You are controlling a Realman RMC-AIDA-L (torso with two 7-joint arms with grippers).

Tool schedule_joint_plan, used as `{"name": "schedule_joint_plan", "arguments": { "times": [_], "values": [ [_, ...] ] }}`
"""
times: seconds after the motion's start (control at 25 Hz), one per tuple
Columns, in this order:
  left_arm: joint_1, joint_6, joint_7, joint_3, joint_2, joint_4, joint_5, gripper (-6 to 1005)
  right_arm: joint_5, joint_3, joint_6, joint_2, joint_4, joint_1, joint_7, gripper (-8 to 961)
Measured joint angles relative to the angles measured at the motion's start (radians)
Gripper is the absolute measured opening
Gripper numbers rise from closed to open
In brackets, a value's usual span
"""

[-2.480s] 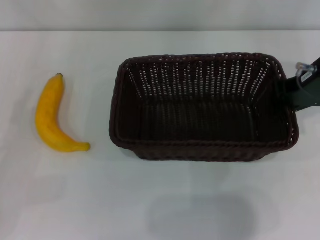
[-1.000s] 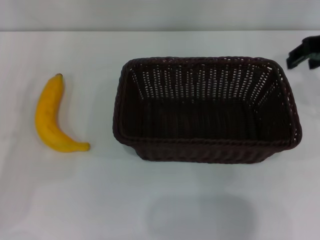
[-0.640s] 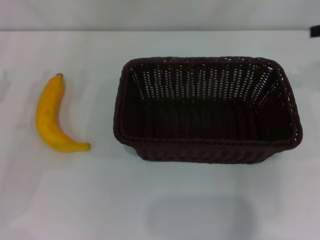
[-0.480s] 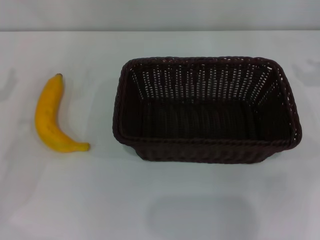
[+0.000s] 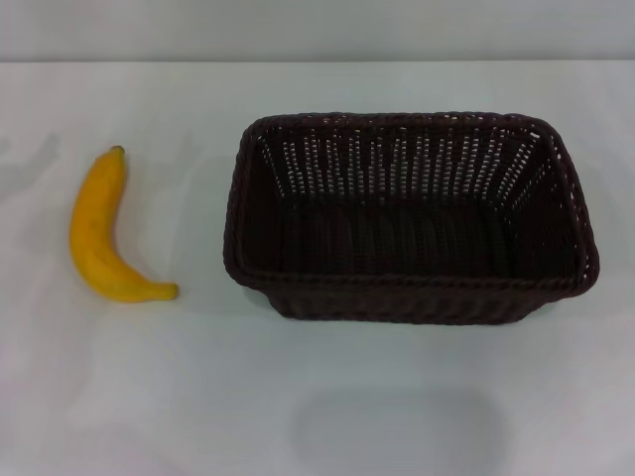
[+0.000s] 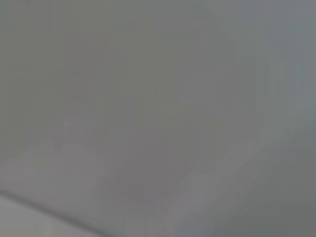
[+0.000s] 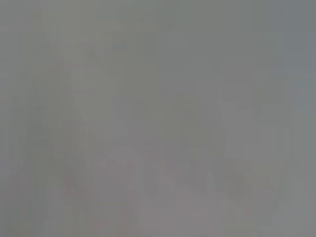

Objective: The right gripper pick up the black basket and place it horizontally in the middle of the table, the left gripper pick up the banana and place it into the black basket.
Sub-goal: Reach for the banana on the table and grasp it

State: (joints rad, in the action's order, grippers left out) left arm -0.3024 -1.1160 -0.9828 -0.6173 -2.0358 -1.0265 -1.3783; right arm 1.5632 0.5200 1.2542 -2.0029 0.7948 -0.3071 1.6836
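The black basket (image 5: 412, 216) stands upright on the white table (image 5: 317, 397), its long side running left to right, right of the table's middle. It is empty. The banana (image 5: 99, 233) lies on the table left of the basket, apart from it, with its dark stem tip toward the back. Neither gripper shows in the head view. Both wrist views show only a plain grey surface, with no fingers and no task object in them.
A faint shadow lies on the table at the far left edge (image 5: 25, 164), behind and left of the banana. The table's back edge (image 5: 317, 61) meets a grey wall.
The right gripper let go of the basket's right end, rose up and back, and left the view. The basket settled slightly to the right. A faint shadow has appeared at the far left.
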Motion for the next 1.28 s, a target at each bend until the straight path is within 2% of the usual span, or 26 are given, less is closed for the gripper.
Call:
{"name": "schedule_joint_plan", "arguments": {
  "times": [0.12,0.32,0.48,0.6,0.68,0.8,0.92,1.08,1.28],
  "values": [
    [-0.032,-0.059,0.227,-0.001,0.022,-0.083,0.197,858,0.002,-0.052,0.0,0.0,-0.059,0.001,0.098,488],
    [-0.142,-0.261,0.494,-0.001,0.092,-0.109,0.522,854,0.009,-0.121,0.002,-0.002,-0.141,0.001,0.243,488],
    [-0.232,-0.421,0.58,-0.001,0.12,-0.105,0.742,851,0.01,-0.15,0.002,-0.002,-0.183,-0.008,0.325,488],
    [-0.269,-0.494,0.598,-0.001,0.131,-0.103,0.828,848,0.013,-0.153,-0.003,-0.003,-0.208,-0.024,0.382,488],
    [-0.299,-0.525,0.602,-0.001,0.133,-0.088,0.881,846,0.026,-0.154,-0.002,-0.004,-0.222,-0.027,0.409,488],
    [-0.357,-0.532,0.604,-0.001,0.12,-0.045,0.959,843,0.047,-0.154,0.004,-0.003,-0.233,-0.02,0.439,488],
    [-0.401,-0.503,0.601,-0.002,0.106,0.022,1.003,840,0.05,-0.152,0.005,-0.004,-0.236,-0.019,0.46,488],
    [-0.448,-0.452,0.614,-0.028,0.101,0.13,1.036,837,0.05,-0.155,0.006,-0.004,-0.243,-0.017,0.488,488],
    [-0.489,-0.386,0.665,-0.065,0.083,0.195,1.111,832,0.05,-0.155,0.007,-0.004,-0.258,-0.017,0.523,488]
  ]
}}
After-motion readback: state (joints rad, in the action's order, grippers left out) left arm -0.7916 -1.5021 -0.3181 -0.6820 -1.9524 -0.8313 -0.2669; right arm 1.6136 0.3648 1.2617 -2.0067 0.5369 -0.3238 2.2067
